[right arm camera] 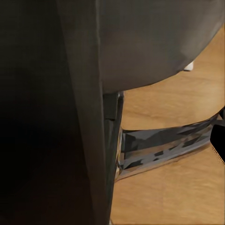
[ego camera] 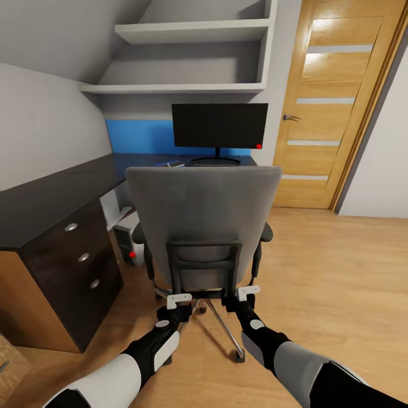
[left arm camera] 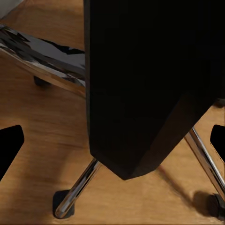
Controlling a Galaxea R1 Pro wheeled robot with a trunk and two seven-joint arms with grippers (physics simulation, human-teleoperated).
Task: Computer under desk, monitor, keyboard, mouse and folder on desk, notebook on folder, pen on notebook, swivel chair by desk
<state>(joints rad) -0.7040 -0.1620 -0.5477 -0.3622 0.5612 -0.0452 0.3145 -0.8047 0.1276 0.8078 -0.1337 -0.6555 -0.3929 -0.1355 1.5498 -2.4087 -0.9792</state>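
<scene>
The swivel chair (ego camera: 204,215) stands with its grey back toward me, in front of the desk (ego camera: 141,163). The black monitor (ego camera: 220,124) is on the desk top. Under the desk sits the light grey computer (ego camera: 128,238). My left gripper (ego camera: 178,298) and right gripper (ego camera: 248,292) are low behind the chair, near the black back bracket. In the left wrist view the left gripper's fingers (left arm camera: 9,147) are spread wide, with a black chair part (left arm camera: 140,93) between them. One right finger (right arm camera: 218,140) sits at the picture's edge. Keyboard, mouse, folder, notebook and pen are hidden.
A dark three-drawer unit (ego camera: 73,255) stands close on my left. White shelves (ego camera: 187,34) hang above the desk, and a wooden door (ego camera: 334,107) is at the right. Chrome chair legs with castors (left arm camera: 77,190) spread over the wood floor (ego camera: 340,272).
</scene>
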